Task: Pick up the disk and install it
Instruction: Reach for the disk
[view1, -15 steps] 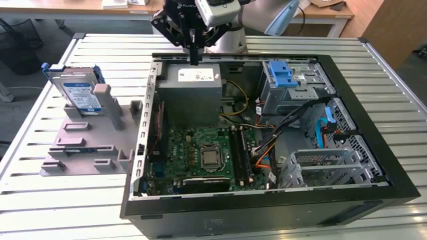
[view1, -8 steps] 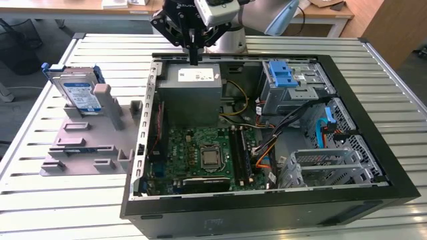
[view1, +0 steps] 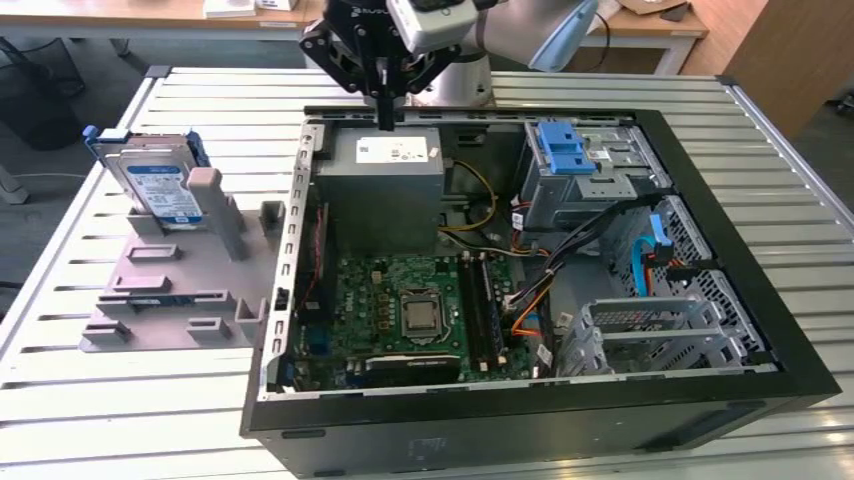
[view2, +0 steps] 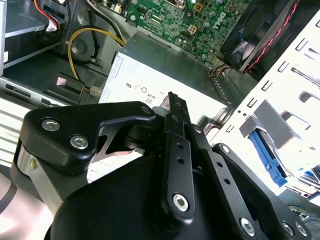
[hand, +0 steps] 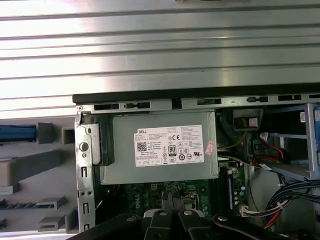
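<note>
Far to the exterior view's left of the clenched pincer (view1: 386, 120) stands the disk (view1: 158, 188).

You've got one disk (view1: 154, 185), well off from the hand (view1: 386, 118), on one grey holder (view1: 160, 290). One open PC case (view1: 534, 420), one power supply (view1: 380, 195) nearest the hand, one motherboard (view1: 400, 300), one blue-latched drive bay (view1: 574, 185).

Claw (view1: 386, 120) vertical, tip down, jaws together, empty.

The grey stand (view1: 174, 290) hides the bottom edge of the disk (view1: 158, 190). The arm (view1: 527, 30) runs off the exterior view's far edge.
</note>
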